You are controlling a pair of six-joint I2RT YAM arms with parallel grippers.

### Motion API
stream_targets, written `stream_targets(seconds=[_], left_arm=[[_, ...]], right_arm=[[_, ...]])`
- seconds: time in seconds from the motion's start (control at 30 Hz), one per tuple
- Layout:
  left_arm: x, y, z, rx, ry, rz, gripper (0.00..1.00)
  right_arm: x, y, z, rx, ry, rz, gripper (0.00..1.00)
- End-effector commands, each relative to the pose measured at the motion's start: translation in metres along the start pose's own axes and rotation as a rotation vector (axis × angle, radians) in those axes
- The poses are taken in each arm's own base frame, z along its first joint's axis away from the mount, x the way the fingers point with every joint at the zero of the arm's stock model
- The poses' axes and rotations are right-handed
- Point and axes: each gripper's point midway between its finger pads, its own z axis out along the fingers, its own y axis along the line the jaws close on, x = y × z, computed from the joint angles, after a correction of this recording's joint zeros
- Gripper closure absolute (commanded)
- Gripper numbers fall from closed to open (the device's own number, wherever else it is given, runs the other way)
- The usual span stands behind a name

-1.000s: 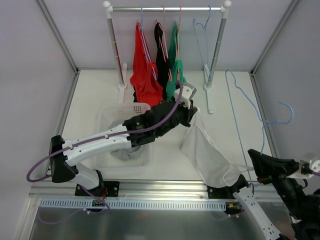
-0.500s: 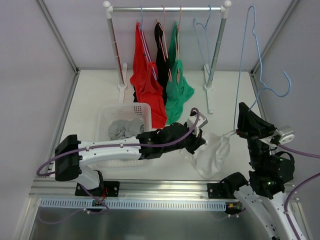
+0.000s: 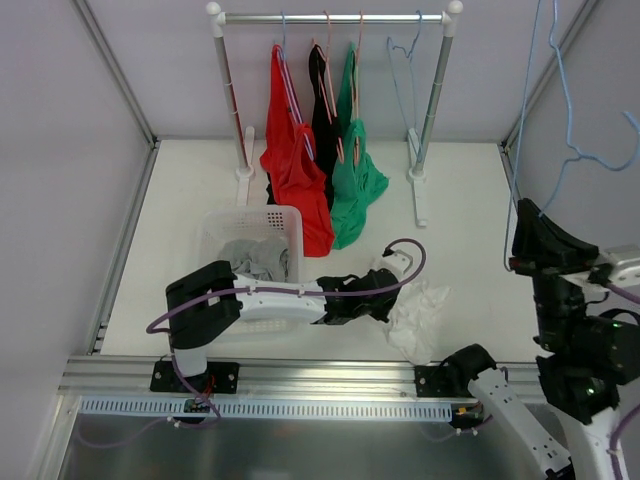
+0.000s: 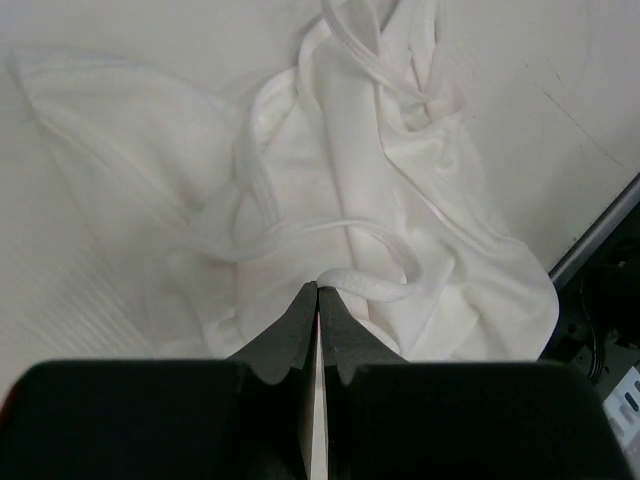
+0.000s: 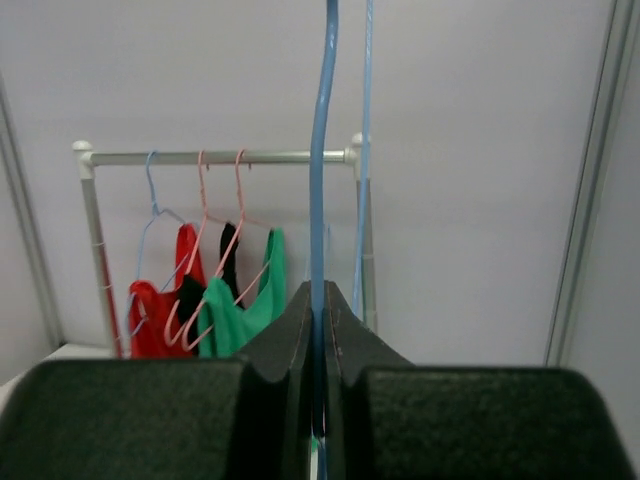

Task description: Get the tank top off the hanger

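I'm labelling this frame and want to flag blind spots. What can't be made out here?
Blue hanger: its top runs off the upper edge in both the top external and right wrist views.
Left gripper: visible at the end of the left arm in the top external view; in the left wrist view, whether it pinches the white tank top's strap is unclear.
Grey cloth in the basket: partly behind the left arm, garment type unclear.
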Motion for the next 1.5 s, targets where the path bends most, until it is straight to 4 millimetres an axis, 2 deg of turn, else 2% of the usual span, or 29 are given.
stream_targets(seconds=[0.0, 0.03, 0.07, 0.1, 0.13, 0.17, 0.2, 0.23, 0.27, 0.33, 0.37, 0.53, 0.57, 0.63, 0.67, 0.8, 0.83, 0.87, 0.9, 0.93, 1.0, 1.03, 1.23, 1.27, 1.3, 1.37, 1.4, 1.43, 1.47], left_arm=[[-0.031, 0.000, -0.018, -0.042, -0.088, -0.081, 1.00], [-0.036, 0.001, -0.023, -0.048, -0.092, -0.082, 1.00], [-0.043, 0.001, -0.031, -0.051, -0.102, -0.082, 1.00], [-0.047, 0.003, -0.036, -0.063, -0.109, -0.076, 0.99], [-0.048, 0.006, -0.042, -0.081, -0.096, -0.067, 0.92], [-0.057, 0.005, -0.053, -0.075, -0.114, -0.070, 0.82], [-0.062, 0.006, -0.061, -0.075, -0.123, -0.067, 0.72], [-0.062, 0.011, -0.069, -0.100, -0.124, -0.065, 0.44], [-0.073, 0.012, -0.085, -0.095, -0.155, -0.080, 0.35], [-0.077, 0.020, -0.102, -0.119, -0.166, -0.075, 0.20], [-0.088, 0.021, -0.120, -0.110, -0.195, -0.079, 0.17], [-0.098, 0.037, -0.171, -0.134, -0.218, -0.056, 0.02], [-0.100, 0.046, -0.189, -0.153, -0.231, -0.058, 0.01], [-0.099, 0.054, -0.206, -0.163, -0.236, -0.052, 0.01], [-0.103, 0.059, -0.221, -0.167, -0.260, -0.061, 0.01], [-0.090, 0.086, -0.251, -0.239, -0.231, -0.046, 0.01], [-0.088, 0.093, -0.255, -0.259, -0.227, -0.054, 0.01], [-0.087, 0.098, -0.260, -0.266, -0.228, -0.067, 0.01], [-0.079, 0.106, -0.262, -0.288, -0.197, -0.064, 0.01], [-0.077, 0.113, -0.264, -0.303, -0.193, -0.076, 0.01], [-0.068, 0.120, -0.264, -0.321, -0.171, -0.079, 0.01], [-0.065, 0.122, -0.267, -0.321, -0.168, -0.079, 0.01], [-0.049, 0.130, -0.270, -0.328, -0.152, -0.074, 0.01], [-0.047, 0.131, -0.270, -0.328, -0.150, -0.073, 0.01], [-0.043, 0.133, -0.269, -0.332, -0.144, -0.073, 0.01], [-0.041, 0.134, -0.269, -0.330, -0.146, -0.083, 0.01], [-0.036, 0.135, -0.268, -0.333, -0.137, -0.081, 0.01], [-0.034, 0.136, -0.268, -0.332, -0.138, -0.086, 0.01], [-0.029, 0.138, -0.266, -0.339, -0.126, -0.085, 0.01]], right_arm=[[0.015, -0.006, -0.029, 0.052, 0.266, 0.155, 1.00], [0.032, -0.005, -0.040, 0.056, 0.371, 0.152, 1.00], [0.021, -0.007, -0.045, 0.062, 0.379, 0.175, 1.00], [0.022, -0.006, -0.049, 0.069, 0.409, 0.203, 1.00], [0.038, -0.003, -0.057, 0.068, 0.502, 0.198, 1.00], [0.032, 0.001, -0.060, 0.042, 0.521, 0.217, 1.00], [0.035, 0.006, -0.062, 0.025, 0.560, 0.227, 1.00], [0.045, 0.011, -0.070, 0.015, 0.631, 0.246, 1.00], [0.052, 0.020, -0.070, -0.019, 0.683, 0.262, 1.00], [0.056, 0.028, -0.073, -0.045, 0.736, 0.291, 1.00], [0.059, 0.030, -0.071, -0.049, 0.760, 0.289, 1.00], [0.075, 0.046, -0.062, -0.074, 0.843, 0.337, 1.00], [0.079, 0.049, -0.061, -0.079, 0.861, 0.342, 1.00], [0.087, 0.053, -0.051, -0.078, 0.892, 0.339, 1.00], [0.089, 0.052, -0.046, -0.068, 0.893, 0.332, 1.00], [0.097, 0.055, -0.018, -0.054, 0.891, 0.314, 1.00], [0.109, 0.059, -0.009, -0.056, 0.928, 0.309, 1.00], [0.104, 0.062, 0.000, -0.067, 0.918, 0.316, 1.00], [0.105, 0.065, 0.009, -0.071, 0.917, 0.320, 1.00], [0.116, 0.068, 0.019, -0.064, 0.944, 0.315, 0.99], [0.114, 0.070, 0.039, -0.057, 0.913, 0.311, 1.00], [0.127, 0.071, 0.049, -0.042, 0.933, 0.295, 1.00], [0.138, 0.071, 0.114, 0.016, 0.874, 0.251, 1.00], [0.155, 0.074, 0.124, 0.023, 0.902, 0.232, 1.00], [0.146, 0.074, 0.138, 0.013, 0.868, 0.216, 1.00], [0.149, 0.076, 0.154, 0.005, 0.863, 0.196, 1.00], [0.166, 0.081, 0.163, -0.001, 0.889, 0.181, 1.00], [0.154, 0.081, 0.176, -0.003, 0.851, 0.183, 1.00], [0.171, 0.084, 0.182, -0.003, 0.882, 0.165, 1.00]])
